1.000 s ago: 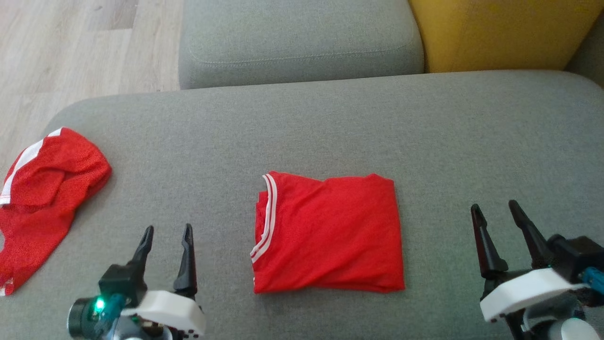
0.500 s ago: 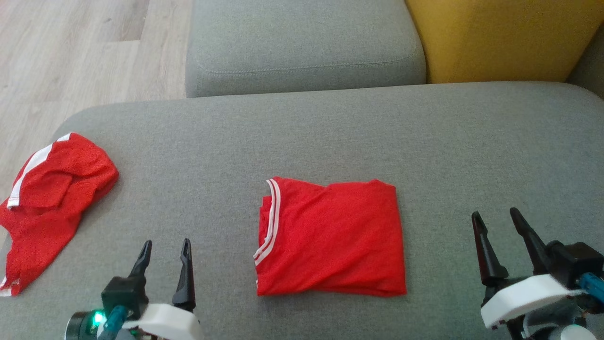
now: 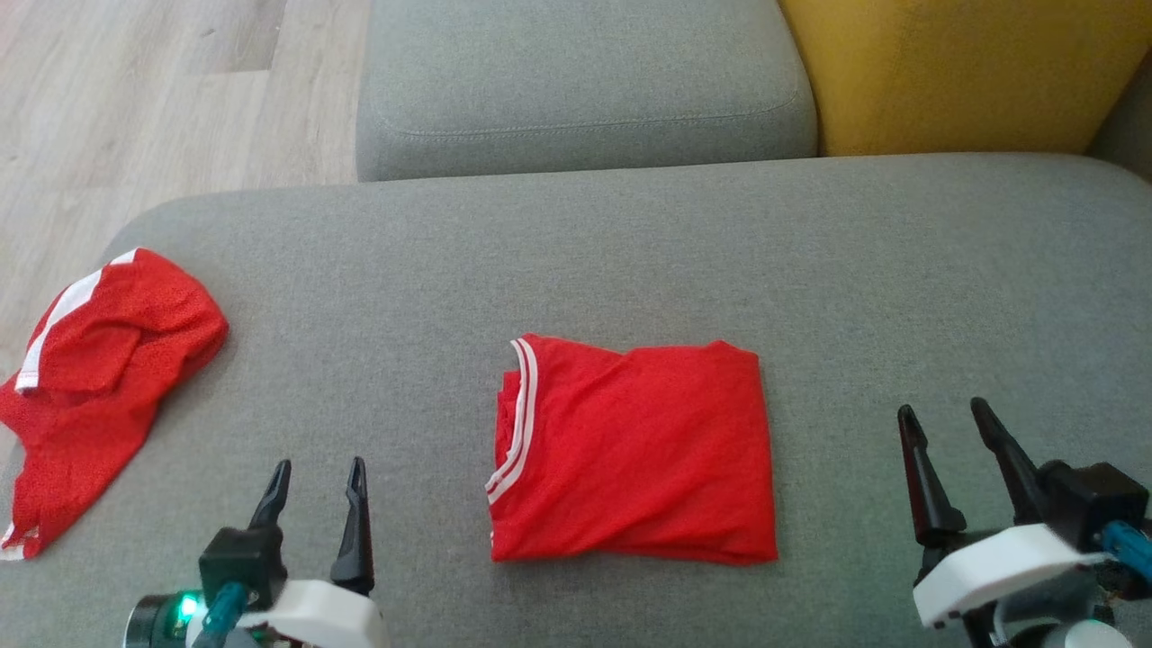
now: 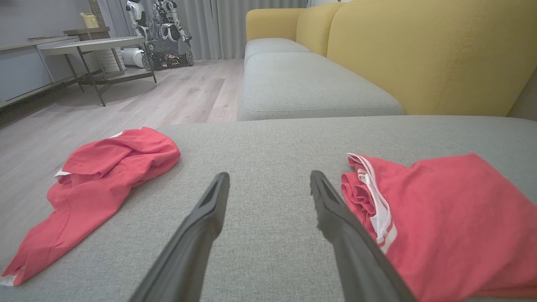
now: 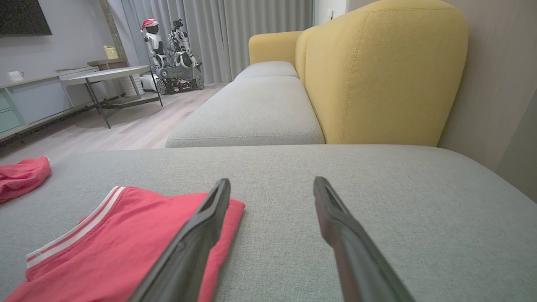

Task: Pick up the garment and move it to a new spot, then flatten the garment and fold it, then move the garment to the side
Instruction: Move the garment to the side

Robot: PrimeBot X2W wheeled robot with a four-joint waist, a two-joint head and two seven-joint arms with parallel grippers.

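Jaws spread wide and empty on left gripper (image 3: 319, 466) and right gripper (image 3: 941, 409), both well above the near part of the grey sofa seat (image 3: 630, 243), folded red garment (image 3: 630, 450) flat in the middle between them, crumpled red garment (image 3: 99, 360) at the left edge, two garments, yellow cushion (image 3: 954, 72) and wood floor (image 3: 135, 90) behind

A big grey cushion (image 3: 360, 297) holds two red things. A folded shirt (image 3: 639, 450) with white stripes lies flat in the middle, on the near side. A crumpled cloth (image 3: 99, 360) with white trim lies at the left edge, well apart from the shirt.
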